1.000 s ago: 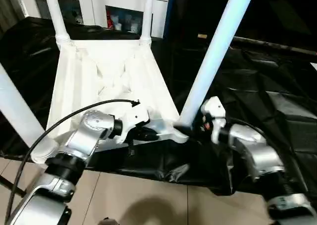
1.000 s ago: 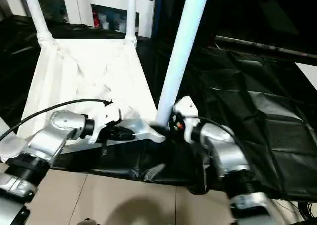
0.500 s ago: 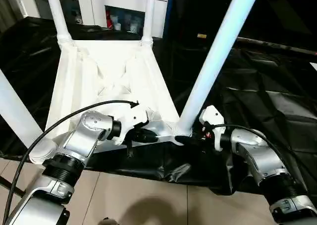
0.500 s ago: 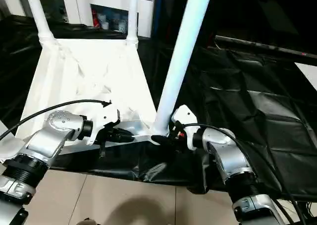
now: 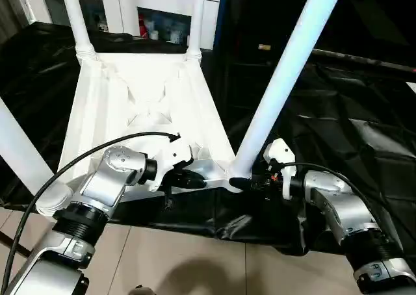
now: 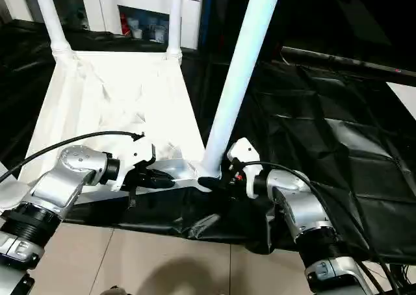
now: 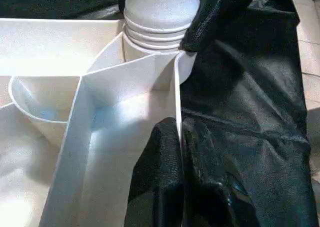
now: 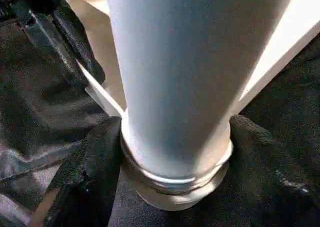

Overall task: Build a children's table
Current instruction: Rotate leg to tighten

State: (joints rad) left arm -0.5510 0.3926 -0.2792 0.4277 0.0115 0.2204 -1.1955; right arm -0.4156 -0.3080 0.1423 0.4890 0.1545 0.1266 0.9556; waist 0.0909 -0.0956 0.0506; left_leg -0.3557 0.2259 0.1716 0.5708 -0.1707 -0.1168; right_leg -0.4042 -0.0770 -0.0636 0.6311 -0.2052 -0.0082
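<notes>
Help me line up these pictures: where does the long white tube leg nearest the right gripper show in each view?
Left eye: long white tube leg, right of centre, slanting up from the white tabletop.
Right eye: centre.
Left wrist: only its ringed base.
Right wrist: fills the middle, between the right gripper fingers.
Shared landmark: the ringed base collar.

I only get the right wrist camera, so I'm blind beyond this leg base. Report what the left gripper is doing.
Observer: The left gripper pinches the thin near edge wall of the white ribbed plastic tabletop, close to the corner socket holding the white tapered tube leg in your view.
Operator: Give me the far corners.
Observer: Two long white tube legs stand upright in the far corner sockets.
Operator: Now the near left corner.
Observer: Another white tube leg rises there, beside the left forearm.
</notes>
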